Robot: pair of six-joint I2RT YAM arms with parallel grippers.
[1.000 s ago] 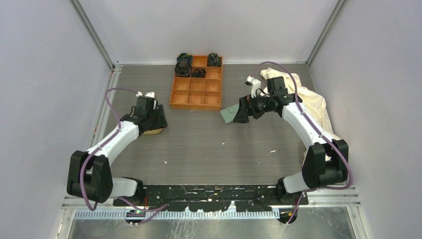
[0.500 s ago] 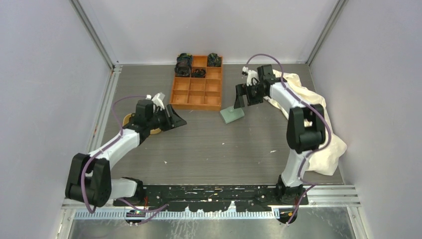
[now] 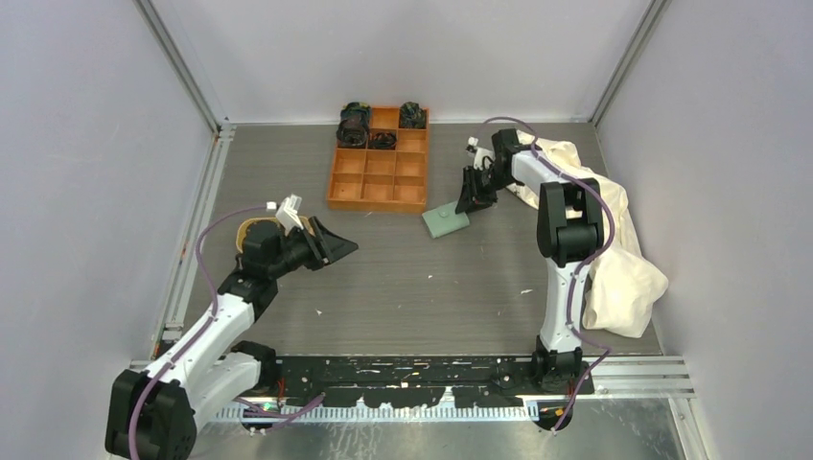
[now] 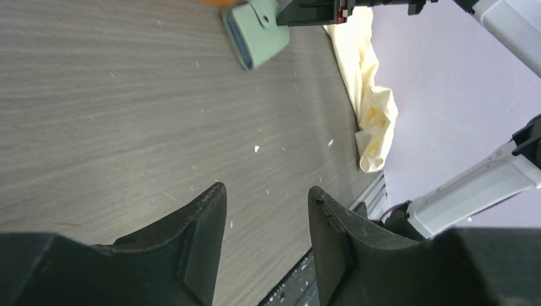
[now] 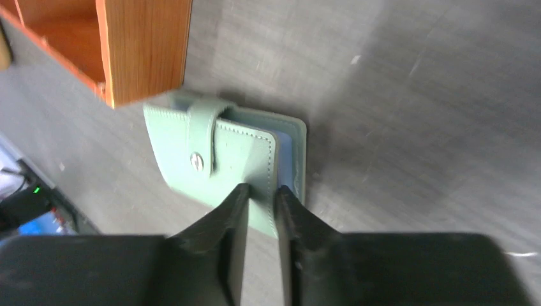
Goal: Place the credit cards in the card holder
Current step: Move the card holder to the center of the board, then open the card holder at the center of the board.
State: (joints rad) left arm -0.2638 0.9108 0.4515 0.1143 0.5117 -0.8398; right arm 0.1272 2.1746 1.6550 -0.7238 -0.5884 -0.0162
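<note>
The wallet (image 3: 447, 221) is lying shut and flat on the table (image 3: 403, 287), just off the front right corner of the orange box (image 3: 377, 203), its strap snapped over the cover. The right claw (image 5: 261, 190) is pressing down at the wallet's open edge, jaws drawn to a slim gap over the cover; whether it is pinching it, I cannot tell. The left claw (image 4: 265, 197) is hovering empty over bare table, jaws spread, well apart from the wallet.
</note>
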